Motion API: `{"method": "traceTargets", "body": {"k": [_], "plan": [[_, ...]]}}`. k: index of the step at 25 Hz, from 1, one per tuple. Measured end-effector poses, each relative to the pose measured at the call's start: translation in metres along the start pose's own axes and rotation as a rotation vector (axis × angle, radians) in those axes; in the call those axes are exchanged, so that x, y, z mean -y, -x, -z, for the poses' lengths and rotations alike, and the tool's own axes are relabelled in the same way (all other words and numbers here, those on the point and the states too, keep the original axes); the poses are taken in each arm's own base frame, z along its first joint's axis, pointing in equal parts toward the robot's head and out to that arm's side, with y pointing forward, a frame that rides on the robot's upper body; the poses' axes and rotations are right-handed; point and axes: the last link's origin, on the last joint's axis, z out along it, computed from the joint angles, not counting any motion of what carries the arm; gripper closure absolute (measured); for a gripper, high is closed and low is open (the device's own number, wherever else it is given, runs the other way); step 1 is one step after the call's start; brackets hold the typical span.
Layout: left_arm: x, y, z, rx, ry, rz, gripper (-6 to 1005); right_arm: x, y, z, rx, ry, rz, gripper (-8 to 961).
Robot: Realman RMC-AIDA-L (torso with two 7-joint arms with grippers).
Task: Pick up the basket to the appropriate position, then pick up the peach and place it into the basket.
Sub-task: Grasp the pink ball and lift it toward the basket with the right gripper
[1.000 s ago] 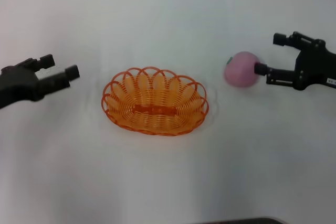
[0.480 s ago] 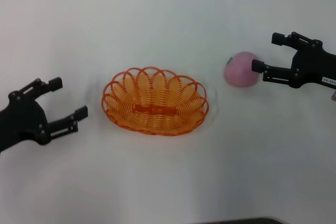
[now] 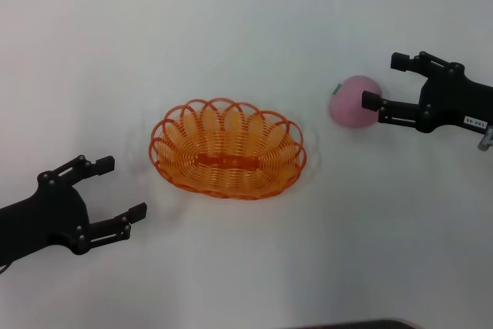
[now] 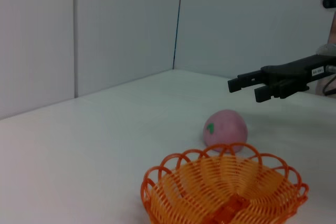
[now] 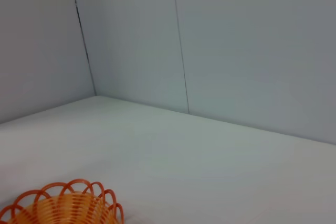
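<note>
Beside the peach (image 3: 353, 102), right claw (image 3: 380, 81) spread.

Basket (image 3: 227, 149) at centre of counter (image 3: 231, 28). Peach (image 3: 353, 102) right of basket and farther back, apart from it. Right end effector (image 3: 377, 82) just right of peach. Left end effector (image 3: 122, 189) left of basket, nearer front edge.

Upright orange basket (image 3: 227, 150), pink peach (image 3: 353, 102) apart.
</note>
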Motion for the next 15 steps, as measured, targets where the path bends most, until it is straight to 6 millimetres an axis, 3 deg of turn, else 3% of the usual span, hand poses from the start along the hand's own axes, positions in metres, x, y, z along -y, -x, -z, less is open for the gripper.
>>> {"method": "traceTargets", "body": {"k": [7, 15], "plan": [[0.000, 0.000, 0.001, 0.001, 0.002, 0.003, 111, -0.001, -0.001, 0.000, -0.002, 0.005, -0.050, 11], [0.000, -0.002, 0.002, -0.015, 0.003, 0.009, 111, 0.011, 0.015, 0.012, -0.056, 0.044, -0.336, 11]]}}
